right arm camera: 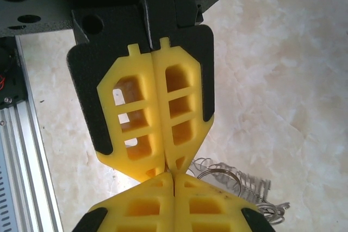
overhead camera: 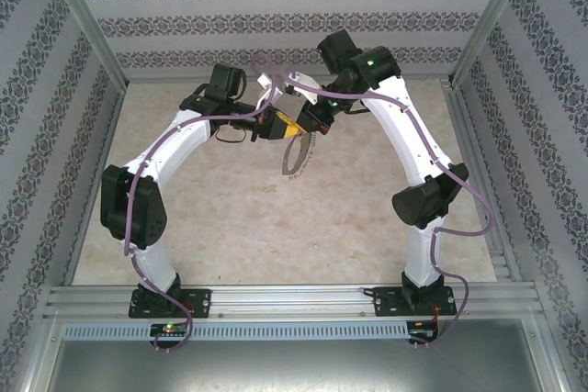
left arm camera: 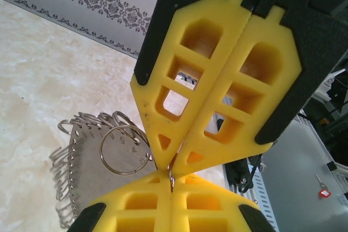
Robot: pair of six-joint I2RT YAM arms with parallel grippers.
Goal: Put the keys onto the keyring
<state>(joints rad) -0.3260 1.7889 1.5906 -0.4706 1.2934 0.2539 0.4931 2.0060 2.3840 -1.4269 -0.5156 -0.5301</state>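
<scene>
Both grippers meet tip to tip in mid-air over the table. My left gripper (overhead camera: 281,126) (left arm camera: 172,176) is shut, with a thin metal sliver (left arm camera: 172,182) pinched between its yellow fingertips. Whether that sliver is the key or ring wire I cannot tell. My right gripper (overhead camera: 296,126) (right arm camera: 174,177) is shut too, its tips pressed against the left's. The keyring (overhead camera: 298,151) (left arm camera: 124,150) (right arm camera: 244,186), fringed with small silvery rings, hangs just below and beside the meeting point. Its wire runs in behind the right fingertips. The keys are hidden.
The beige marbled table (overhead camera: 276,218) lies below, framed by patterned walls and aluminium rails (overhead camera: 294,300) at the near edge. Off the table to the side lies a small item with a red tag (left arm camera: 323,192). Purple cables loop along both arms.
</scene>
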